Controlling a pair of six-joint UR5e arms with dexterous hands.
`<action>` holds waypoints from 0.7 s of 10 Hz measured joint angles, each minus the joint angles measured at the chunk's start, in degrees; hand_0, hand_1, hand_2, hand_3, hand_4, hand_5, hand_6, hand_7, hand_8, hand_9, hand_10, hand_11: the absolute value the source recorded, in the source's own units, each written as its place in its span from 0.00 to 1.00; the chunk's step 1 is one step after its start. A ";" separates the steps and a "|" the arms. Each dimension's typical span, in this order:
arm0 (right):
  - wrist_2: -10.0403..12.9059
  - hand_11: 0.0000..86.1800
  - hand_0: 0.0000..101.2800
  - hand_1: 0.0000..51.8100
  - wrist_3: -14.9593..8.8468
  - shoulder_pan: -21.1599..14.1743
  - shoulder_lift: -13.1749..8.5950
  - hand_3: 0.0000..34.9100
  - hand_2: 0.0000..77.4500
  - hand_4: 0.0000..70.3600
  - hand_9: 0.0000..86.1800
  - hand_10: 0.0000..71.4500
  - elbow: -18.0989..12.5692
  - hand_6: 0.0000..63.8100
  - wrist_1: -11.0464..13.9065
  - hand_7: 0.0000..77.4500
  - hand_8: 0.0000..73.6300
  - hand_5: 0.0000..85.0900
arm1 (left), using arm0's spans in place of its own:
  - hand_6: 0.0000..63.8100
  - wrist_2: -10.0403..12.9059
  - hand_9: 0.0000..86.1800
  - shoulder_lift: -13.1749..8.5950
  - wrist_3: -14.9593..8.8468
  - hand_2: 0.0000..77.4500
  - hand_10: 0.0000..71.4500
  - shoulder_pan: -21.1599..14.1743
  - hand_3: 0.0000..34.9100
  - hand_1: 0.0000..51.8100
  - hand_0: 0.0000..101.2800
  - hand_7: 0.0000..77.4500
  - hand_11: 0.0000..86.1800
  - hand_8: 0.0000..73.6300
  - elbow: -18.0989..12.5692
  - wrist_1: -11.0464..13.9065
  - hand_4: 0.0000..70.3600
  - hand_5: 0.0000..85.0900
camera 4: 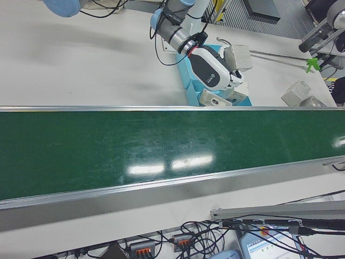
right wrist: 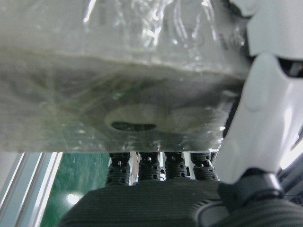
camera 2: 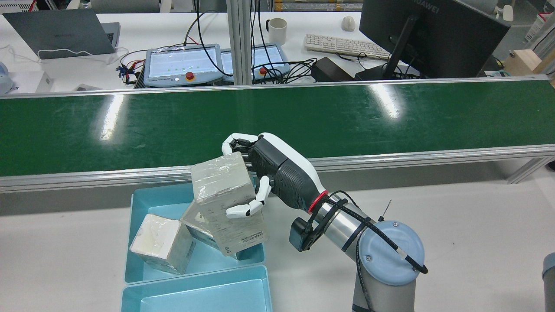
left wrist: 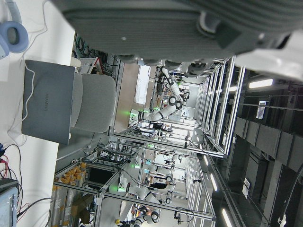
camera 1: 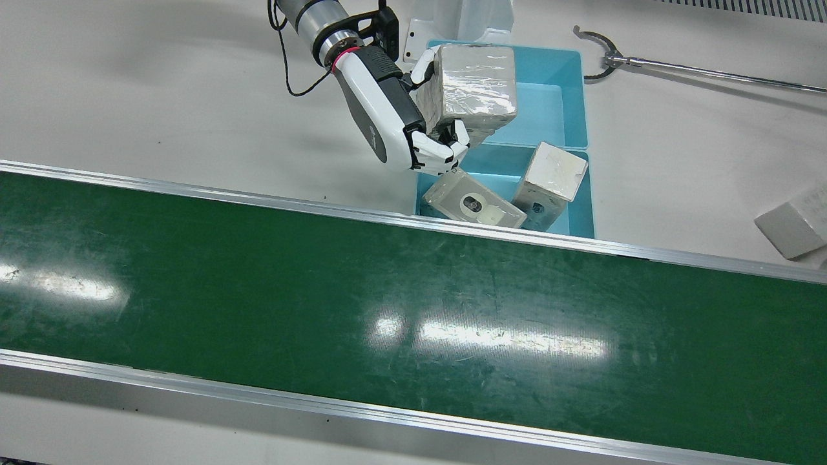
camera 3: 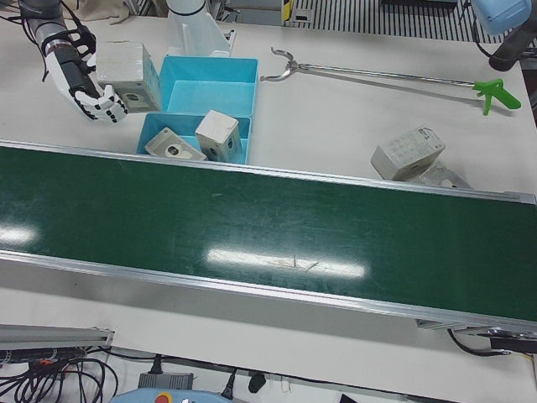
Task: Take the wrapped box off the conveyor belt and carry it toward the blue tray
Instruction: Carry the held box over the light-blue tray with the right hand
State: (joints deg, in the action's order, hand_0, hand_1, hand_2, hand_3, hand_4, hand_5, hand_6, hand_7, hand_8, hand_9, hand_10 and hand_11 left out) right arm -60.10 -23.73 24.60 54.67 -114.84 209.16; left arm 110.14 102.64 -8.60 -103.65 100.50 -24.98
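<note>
Grey-white cardboard box wrapped in shiny clear film (camera 1: 475,87) hangs tilted above the blue plastic tray (camera 1: 568,103), over its far-right corner. White-and-black right hand (camera 1: 413,123) has its fingers (camera 2: 243,211) closed around the box.

Right hand (camera 2: 260,173): white shell over dark grey ribbed palm, white fingers (camera 2: 243,210) with black joints. Red ring (camera 2: 318,201) at the wrist. Forearm (camera 2: 342,225) silver metal, small black box strapped alongside. Black cable (camera 2: 390,245) runs over a grey-blue joint cap (camera 2: 390,253) with visible screws.
</note>
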 joint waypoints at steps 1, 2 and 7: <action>-0.12 0.66 0.48 0.00 -0.05 -0.83 0.08 0.04 0.53 0.42 0.73 0.56 0.06 0.54 0.02 0.81 0.61 0.71 | 0.00 0.00 0.00 0.00 0.00 0.01 0.01 0.00 0.00 0.00 0.00 0.01 0.00 0.01 0.00 0.00 0.00 0.01; -0.26 0.56 0.52 0.00 -0.07 -1.58 0.16 0.12 0.53 0.37 0.58 0.45 0.27 0.44 0.06 0.71 0.53 0.67 | 0.00 0.00 0.00 0.00 0.00 0.01 0.01 0.00 0.00 0.00 0.00 0.00 0.00 0.01 0.00 0.00 0.00 0.01; -0.47 0.06 0.46 0.16 0.26 -3.18 -0.39 0.54 0.26 0.19 0.16 0.00 0.85 0.02 0.03 0.28 0.00 0.29 | 0.00 0.00 0.00 0.00 0.00 0.01 0.01 0.00 0.00 0.00 0.00 0.00 0.00 0.00 0.00 0.00 0.00 0.01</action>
State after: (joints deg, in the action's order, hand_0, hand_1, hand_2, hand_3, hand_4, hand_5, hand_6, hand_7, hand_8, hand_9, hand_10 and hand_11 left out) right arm -60.57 -23.47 21.42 54.28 -113.99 209.18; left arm 110.14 102.64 -8.60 -103.64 100.51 -24.98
